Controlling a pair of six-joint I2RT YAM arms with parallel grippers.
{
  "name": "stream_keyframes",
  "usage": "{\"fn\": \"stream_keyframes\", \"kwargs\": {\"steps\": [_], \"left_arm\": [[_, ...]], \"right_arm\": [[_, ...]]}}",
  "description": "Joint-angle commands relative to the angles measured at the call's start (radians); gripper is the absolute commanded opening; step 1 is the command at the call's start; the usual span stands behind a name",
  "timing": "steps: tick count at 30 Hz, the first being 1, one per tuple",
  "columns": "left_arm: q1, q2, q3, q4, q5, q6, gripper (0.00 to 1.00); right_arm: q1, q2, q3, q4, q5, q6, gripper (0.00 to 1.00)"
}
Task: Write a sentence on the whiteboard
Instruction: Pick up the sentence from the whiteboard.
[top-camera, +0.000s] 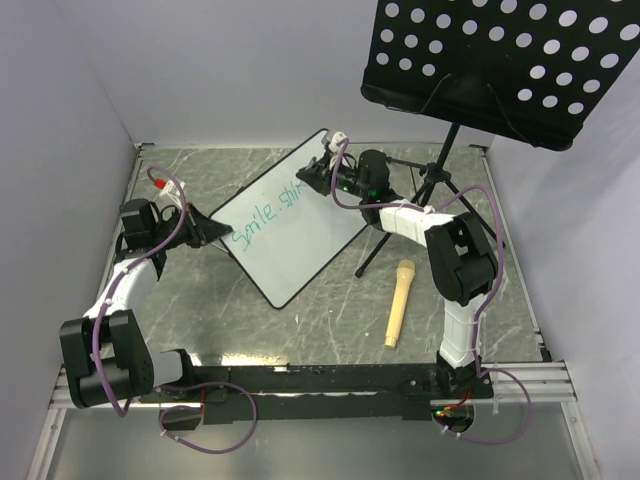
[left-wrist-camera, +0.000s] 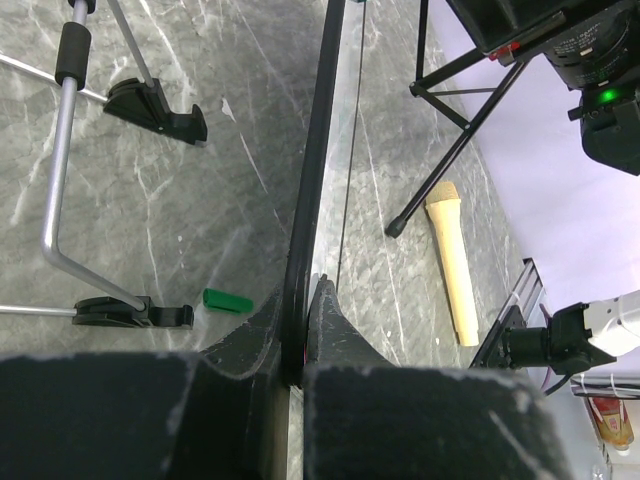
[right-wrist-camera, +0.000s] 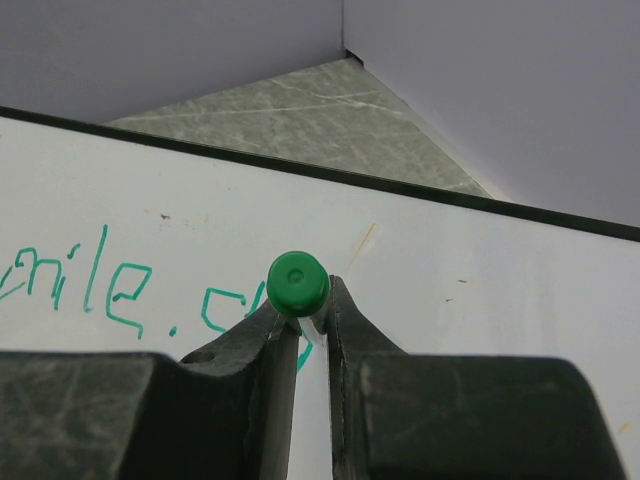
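The left pincer (left-wrist-camera: 303, 330) pinched the whiteboard (top-camera: 300, 255) by its black edge. The right pincer (right-wrist-camera: 312, 322) pinched a green marker (right-wrist-camera: 298, 283) at the sentence (top-camera: 262, 222), "Smile. sh", with blank board beyond.

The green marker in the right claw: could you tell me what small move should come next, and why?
Probably slide the marker further along the line to write the next letter: the writing stops mid-word at its tip, bare board lies beyond, and the left claw grips the board's edge.
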Motion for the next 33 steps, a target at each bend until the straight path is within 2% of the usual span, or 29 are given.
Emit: {"fn": "stream_keyframes", "kwargs": {"steps": [1, 13, 33], "left_arm": [[-0.014, 0.011, -0.007, -0.041, -0.193, 0.246, 0.01], [-0.013, 0.009, -0.007, -0.038, -0.191, 0.244, 0.01], [-0.014, 0.011, -0.006, -0.035, -0.202, 0.241, 0.01]], "right_arm": [[-0.017, 0.024, 0.054, 0.013, 0.008, -0.008, 0.00], [-0.021, 0.027, 0.050, 0.012, 0.007, -0.010, 0.00], [-0.024, -0.025, -0.078, 0.062, -0.003, -0.017, 0.00]]}}
